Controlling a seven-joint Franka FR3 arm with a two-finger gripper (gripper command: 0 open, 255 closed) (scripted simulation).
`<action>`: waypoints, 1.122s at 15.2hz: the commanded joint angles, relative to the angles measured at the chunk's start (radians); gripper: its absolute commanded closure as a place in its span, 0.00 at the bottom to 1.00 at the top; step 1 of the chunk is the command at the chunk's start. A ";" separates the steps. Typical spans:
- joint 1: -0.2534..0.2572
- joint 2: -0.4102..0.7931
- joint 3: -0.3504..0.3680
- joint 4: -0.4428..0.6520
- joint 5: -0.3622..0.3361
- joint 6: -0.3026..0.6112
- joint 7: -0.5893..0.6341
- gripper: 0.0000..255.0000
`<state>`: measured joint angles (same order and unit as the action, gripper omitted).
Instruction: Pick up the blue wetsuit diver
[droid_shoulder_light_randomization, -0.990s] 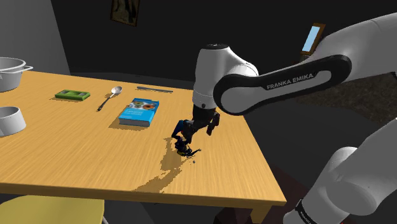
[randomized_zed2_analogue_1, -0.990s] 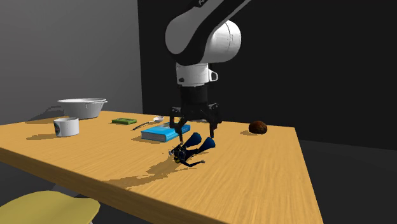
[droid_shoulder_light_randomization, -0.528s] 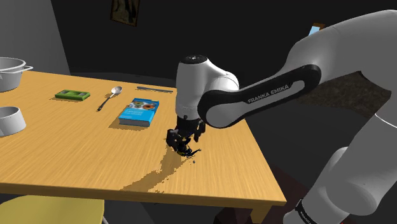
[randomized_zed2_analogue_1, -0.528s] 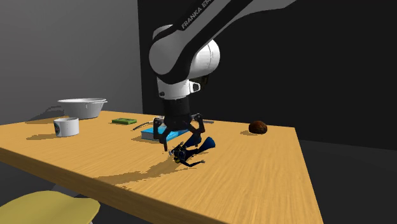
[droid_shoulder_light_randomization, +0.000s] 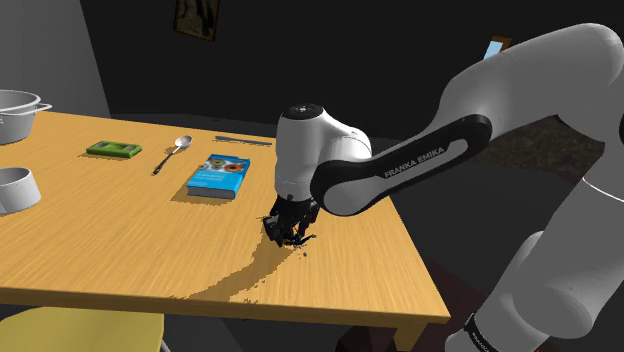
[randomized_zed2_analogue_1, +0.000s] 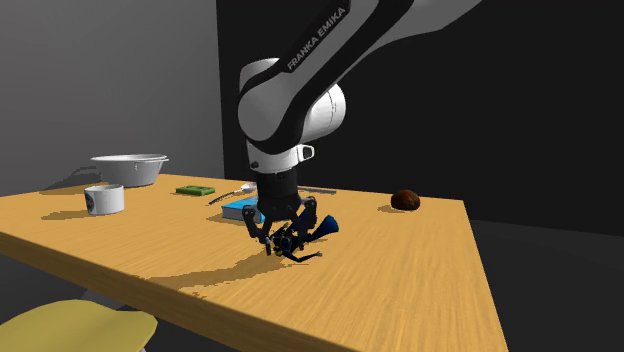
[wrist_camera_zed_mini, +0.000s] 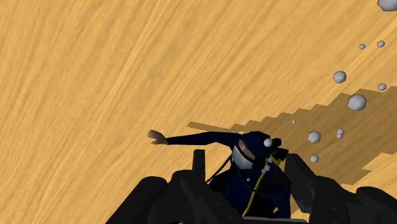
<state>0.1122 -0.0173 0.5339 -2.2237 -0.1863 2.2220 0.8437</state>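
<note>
Blue-suited diver (wrist_camera_zed_mini: 248, 178) lies on desk (droid_shoulder_light_randomization: 100, 230), 4 o'clock of book (droid_shoulder_light_randomization: 218, 175) in shoulder view. Jaws spread, straddling its torso w/o contact. Grasp step: you close, then lift.

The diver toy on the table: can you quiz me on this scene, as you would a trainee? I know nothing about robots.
1. True or false: the diver hangs in the air above the table.
2. Apart from the diver, what lies nearest the gripper? A) the white cup B) the blue book C) the brown lump
3. In the shoulder view, what lies between the green item and the blue book?

Key: 1 false, it lies on the table; 2 B; 3 the spoon.
</note>
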 joint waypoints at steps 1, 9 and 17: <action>0.000 0.001 0.000 -0.002 0.000 0.002 0.000 1.00; 0.000 -0.005 0.000 0.008 0.005 -0.012 -0.004 1.00; 0.001 -0.059 -0.004 0.066 0.049 -0.112 -0.047 1.00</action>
<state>0.1123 -0.0664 0.5302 -2.1664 -0.1448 2.1260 0.8032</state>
